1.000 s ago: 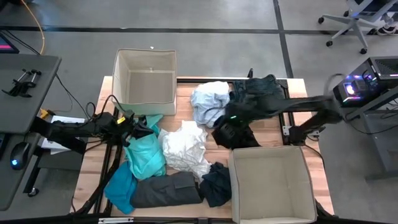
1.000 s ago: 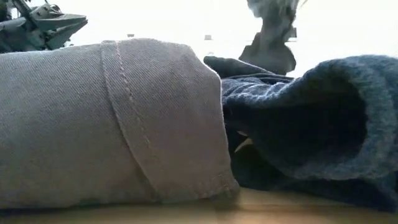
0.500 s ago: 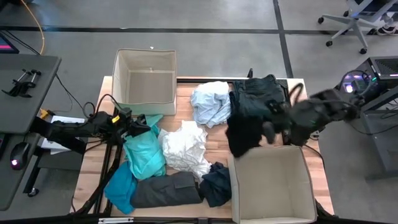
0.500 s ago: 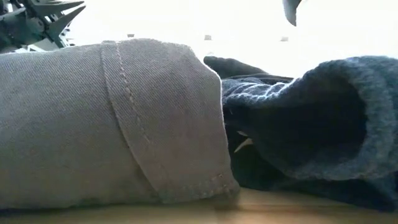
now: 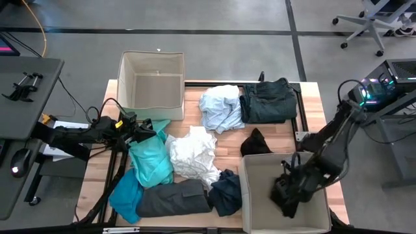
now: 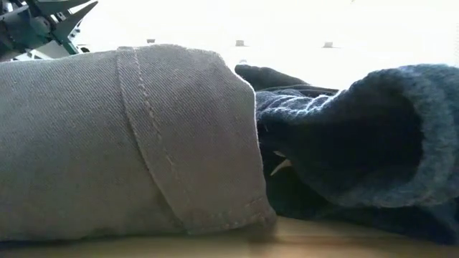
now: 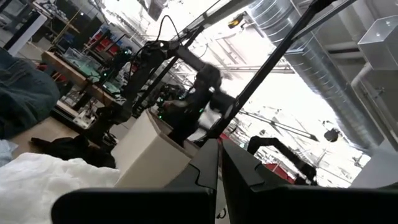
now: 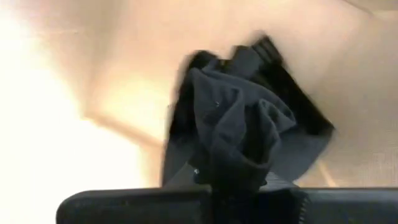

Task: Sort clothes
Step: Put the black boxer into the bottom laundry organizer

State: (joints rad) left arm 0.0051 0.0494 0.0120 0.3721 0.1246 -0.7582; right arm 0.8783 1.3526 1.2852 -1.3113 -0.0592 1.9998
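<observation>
My right gripper is down inside the near right beige bin, shut on a black garment. My left gripper is shut at the far edge of a turquoise garment; nothing shows between its fingers. On the table lie a small black garment, a pale blue one, a dark folded one, a white one, a blue one, a grey one and a navy one. My right gripper pinches a bunched fold of the black garment between its two fingers, coming from above into the bin. The garment hangs slack below the fingers between the bin's walls. I cannot tell whether its lower end rests on the bin's floor.
A second beige bin stands at the far left corner. The grey garment and the navy one fill the low view. A desk stands left of the table and equipment right of it.
My right gripper has carried the black garment from the table's middle toward the near right and down into the near right bin. The small black garment has stayed on the table beside that bin.
</observation>
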